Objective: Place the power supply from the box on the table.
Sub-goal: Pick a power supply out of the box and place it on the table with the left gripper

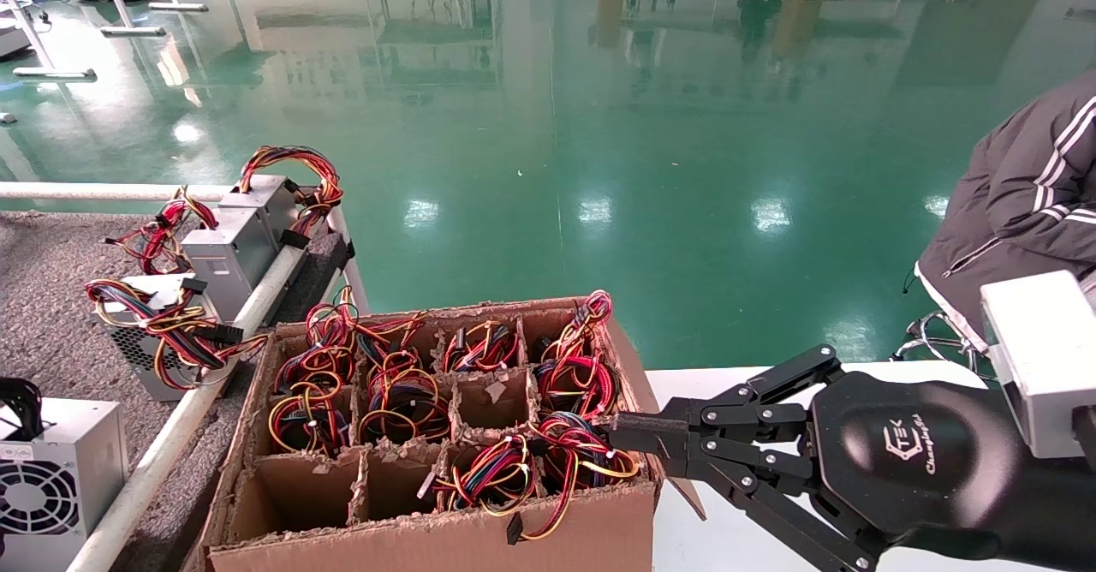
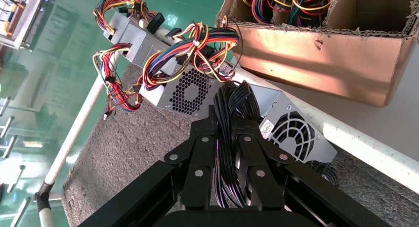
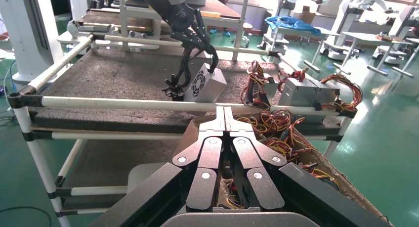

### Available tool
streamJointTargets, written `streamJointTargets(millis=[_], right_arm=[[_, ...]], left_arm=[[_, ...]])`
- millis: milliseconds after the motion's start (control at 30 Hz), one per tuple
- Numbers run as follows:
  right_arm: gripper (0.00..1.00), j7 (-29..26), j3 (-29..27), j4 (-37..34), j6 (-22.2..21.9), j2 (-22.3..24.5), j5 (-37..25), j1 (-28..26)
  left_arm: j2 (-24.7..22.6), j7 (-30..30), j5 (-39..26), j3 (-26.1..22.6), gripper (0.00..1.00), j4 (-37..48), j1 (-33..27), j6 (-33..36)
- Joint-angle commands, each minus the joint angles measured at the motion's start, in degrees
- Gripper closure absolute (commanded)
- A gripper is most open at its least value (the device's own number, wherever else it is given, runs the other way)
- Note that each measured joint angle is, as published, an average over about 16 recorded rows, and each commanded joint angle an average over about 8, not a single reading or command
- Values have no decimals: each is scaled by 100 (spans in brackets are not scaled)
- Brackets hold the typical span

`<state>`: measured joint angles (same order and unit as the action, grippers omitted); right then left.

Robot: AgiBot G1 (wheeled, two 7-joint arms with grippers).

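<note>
The left gripper (image 2: 228,138), clenched on the black cable bundle (image 2: 232,108), holds the power supply (image 2: 291,130) apparently resting directly beneath it on the table (image 2: 128,148)

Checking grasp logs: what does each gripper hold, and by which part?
The left gripper clamps the light grey metal power supply by its black cable bundle. The right gripper is shut, empty.

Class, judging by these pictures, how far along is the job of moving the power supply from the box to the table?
Done: the light grey metal power supply rests on the dark grey carpeted table, outside the brown cardboard box. In hand: the left gripper grips its black cable bundle. Left: letting go. The right gripper sits shut by the box.
</note>
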<state>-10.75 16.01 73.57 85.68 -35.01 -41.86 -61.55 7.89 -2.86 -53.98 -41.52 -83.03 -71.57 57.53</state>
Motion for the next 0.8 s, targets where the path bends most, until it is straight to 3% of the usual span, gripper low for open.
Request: streamJointTargets(millis=[33, 133, 233, 800], right_arm=[[100, 0, 0, 0, 0, 0, 0, 0], [100, 0, 0, 0, 0, 0, 0, 0], [100, 0, 0, 0, 0, 0, 0, 0], [100, 0, 0, 0, 0, 0, 0, 0]], left_arm=[[22, 20, 38, -39, 53, -1, -2, -25], [47, 62, 106, -107, 18, -4, -6, -54], [72, 105, 173, -170, 2, -6, -14, -80], [200, 317, 467, -459, 0, -17, -82, -238]])
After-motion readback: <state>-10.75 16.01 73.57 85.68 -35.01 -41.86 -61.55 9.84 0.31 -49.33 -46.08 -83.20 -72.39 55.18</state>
